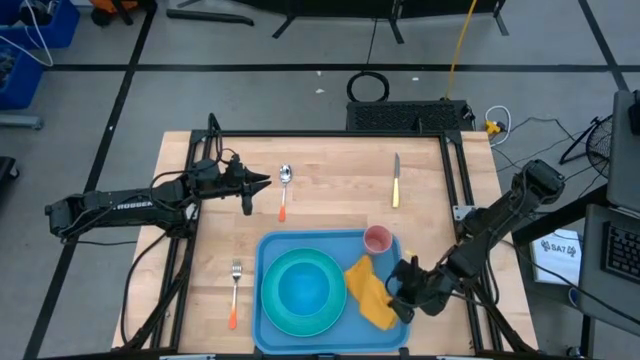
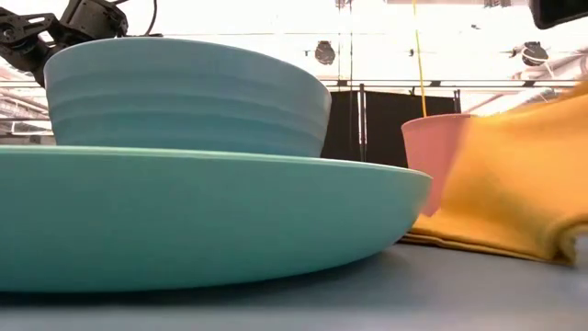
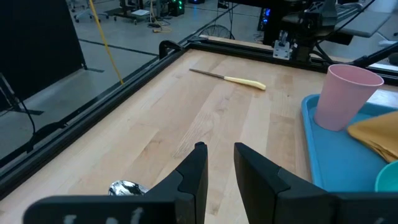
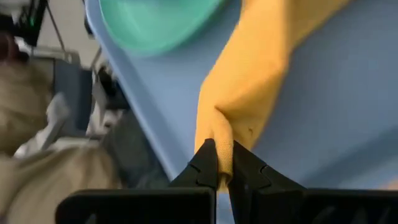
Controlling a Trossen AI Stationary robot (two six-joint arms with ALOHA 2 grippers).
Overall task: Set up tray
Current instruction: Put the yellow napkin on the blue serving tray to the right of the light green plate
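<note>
1. Blue tray (image 1: 268, 250) lies at the near middle of the worktop (image 1: 330, 190), already carrying a plate (image 1: 330, 310) with a bowl (image 1: 300, 285), a pink cup (image 1: 377, 239) and a yellow napkin (image 1: 368, 292).
2. Right end effector (image 4: 219, 171) pinches a fold of the napkin over the tray's right side, so placing it looks unfinished.
3. Left end effector (image 3: 217, 168) hovers narrowly parted beside the spoon (image 1: 285, 188).
4. Spoon, fork (image 1: 235, 292) and knife (image 1: 396, 180) lie off the tray.

Plate (image 1: 300, 290), cup (image 1: 377, 239) and napkin (image 1: 370, 292) lie on the tray (image 1: 268, 250).
</note>
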